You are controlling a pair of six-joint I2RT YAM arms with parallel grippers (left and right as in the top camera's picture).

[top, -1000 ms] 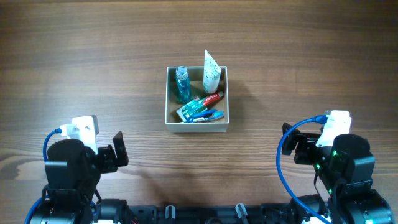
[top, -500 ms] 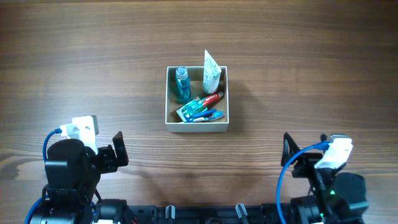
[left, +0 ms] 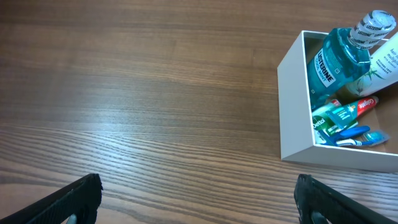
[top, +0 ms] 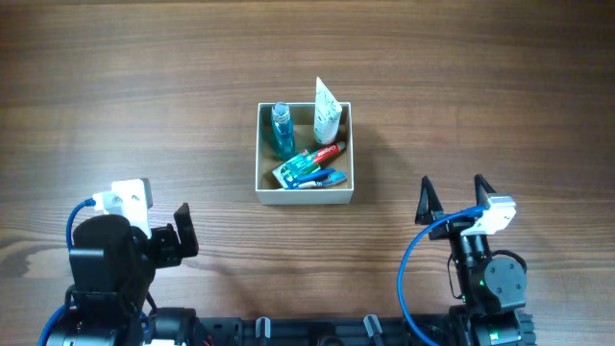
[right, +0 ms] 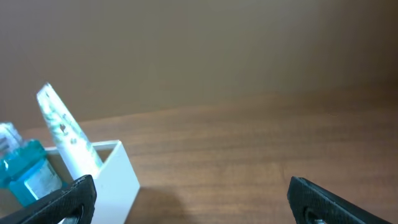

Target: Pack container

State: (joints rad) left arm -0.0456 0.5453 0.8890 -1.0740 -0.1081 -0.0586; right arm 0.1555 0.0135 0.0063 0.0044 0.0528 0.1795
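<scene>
The container [top: 306, 195] is a small white box with a tan inside, at the table's middle. It holds a teal mouthwash bottle [top: 281, 129], a white tube [top: 327, 110] leaning up out of the back right corner, a red toothpaste tube [top: 325, 153] and a blue toothbrush pack [top: 306, 175]. The container also shows in the left wrist view [left: 292, 99] and the right wrist view [right: 121, 180]. My left gripper [left: 199, 202] is open and empty near the front left. My right gripper [top: 454, 200] is open and empty at the front right, well apart from the container.
Bare wood-grain table [top: 144, 106] lies on all sides of the container. Both arm bases stand at the front edge, the left [top: 106, 269] and the right [top: 485, 288].
My right arm has drawn back and tilted, so its open fingers now point up the table. The left arm and the container have not moved.
</scene>
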